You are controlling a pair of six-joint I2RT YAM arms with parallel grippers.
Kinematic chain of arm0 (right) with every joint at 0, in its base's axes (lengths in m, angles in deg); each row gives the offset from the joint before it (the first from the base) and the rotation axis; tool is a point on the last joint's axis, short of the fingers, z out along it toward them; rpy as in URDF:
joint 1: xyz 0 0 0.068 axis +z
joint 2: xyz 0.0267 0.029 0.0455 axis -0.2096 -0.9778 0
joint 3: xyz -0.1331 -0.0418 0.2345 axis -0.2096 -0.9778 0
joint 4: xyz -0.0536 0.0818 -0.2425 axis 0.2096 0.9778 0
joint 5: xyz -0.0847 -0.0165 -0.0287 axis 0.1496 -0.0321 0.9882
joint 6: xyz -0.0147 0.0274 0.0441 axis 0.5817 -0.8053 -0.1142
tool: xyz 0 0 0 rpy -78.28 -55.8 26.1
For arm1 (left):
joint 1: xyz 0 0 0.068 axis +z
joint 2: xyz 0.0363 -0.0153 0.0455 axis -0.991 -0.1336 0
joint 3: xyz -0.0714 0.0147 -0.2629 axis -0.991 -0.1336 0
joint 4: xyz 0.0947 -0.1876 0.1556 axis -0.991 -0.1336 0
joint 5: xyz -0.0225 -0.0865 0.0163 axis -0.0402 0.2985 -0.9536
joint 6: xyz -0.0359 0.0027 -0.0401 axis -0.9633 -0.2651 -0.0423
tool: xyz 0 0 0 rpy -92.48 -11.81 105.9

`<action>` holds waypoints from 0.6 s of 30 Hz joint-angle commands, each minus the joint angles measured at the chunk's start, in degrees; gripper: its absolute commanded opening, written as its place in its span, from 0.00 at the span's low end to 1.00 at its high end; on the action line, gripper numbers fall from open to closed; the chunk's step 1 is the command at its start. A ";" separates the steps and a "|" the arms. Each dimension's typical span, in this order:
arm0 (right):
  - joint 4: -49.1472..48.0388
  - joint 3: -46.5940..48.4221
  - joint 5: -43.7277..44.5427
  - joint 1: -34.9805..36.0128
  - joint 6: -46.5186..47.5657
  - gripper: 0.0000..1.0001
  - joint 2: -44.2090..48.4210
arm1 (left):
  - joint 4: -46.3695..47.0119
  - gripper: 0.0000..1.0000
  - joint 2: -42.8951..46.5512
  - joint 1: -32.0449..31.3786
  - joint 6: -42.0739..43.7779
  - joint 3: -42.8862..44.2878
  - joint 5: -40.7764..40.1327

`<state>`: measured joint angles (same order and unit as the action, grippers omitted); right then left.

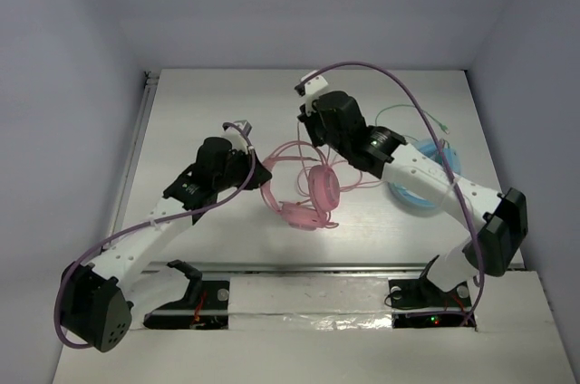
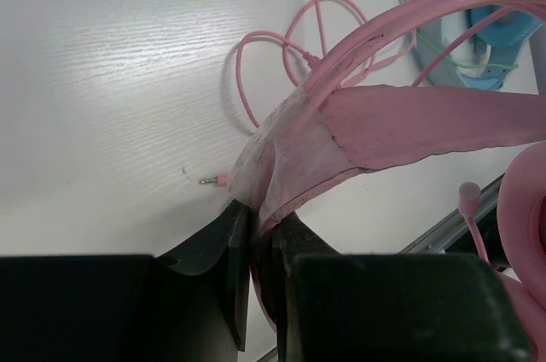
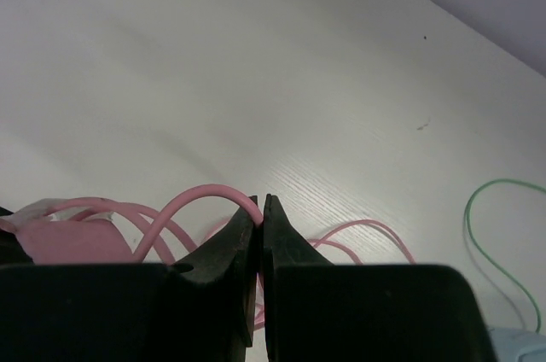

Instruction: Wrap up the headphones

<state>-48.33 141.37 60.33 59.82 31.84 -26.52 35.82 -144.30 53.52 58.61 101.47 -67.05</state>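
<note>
The pink headphones [image 1: 313, 198] lie mid-table, one round ear cup [image 1: 324, 187] raised on edge above the other [image 1: 297, 216]. My left gripper [image 1: 257, 169] is shut on the headband's worn padded strip [image 2: 401, 127]; the jaws [image 2: 260, 221] close on its end. An ear cup [image 2: 525, 225] shows at the right edge. My right gripper [image 1: 314, 138] is shut on the thin pink cable [image 3: 192, 197], which arches out of the closed tips [image 3: 262, 207]. More cable loops lie on the table [image 2: 256, 55], and the plug [image 2: 209, 179] lies near my left jaws.
Light blue headphones [image 1: 424, 187] with a green cable [image 1: 408, 112] lie under the right arm; the green cable also shows in the right wrist view [image 3: 478, 217]. A metal rail [image 1: 299, 268] runs along the table's near edge. Walls enclose three sides.
</note>
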 commanded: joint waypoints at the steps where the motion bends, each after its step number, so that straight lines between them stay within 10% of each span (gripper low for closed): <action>1: -9.71 -3.02 3.44 -1.58 -5.90 0.00 6.27 | 7.06 0.00 3.03 -0.30 -1.49 3.70 4.46; 18: -20.00 -21.75 0.57 -2.63 -17.96 0.10 16.39 | 21.14 0.00 5.76 4.62 -10.54 1.50 15.89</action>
<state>-63.23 121.20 65.01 58.05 16.10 -12.01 45.29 -142.07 57.55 54.15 101.34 -57.65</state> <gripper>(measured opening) 0.091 0.076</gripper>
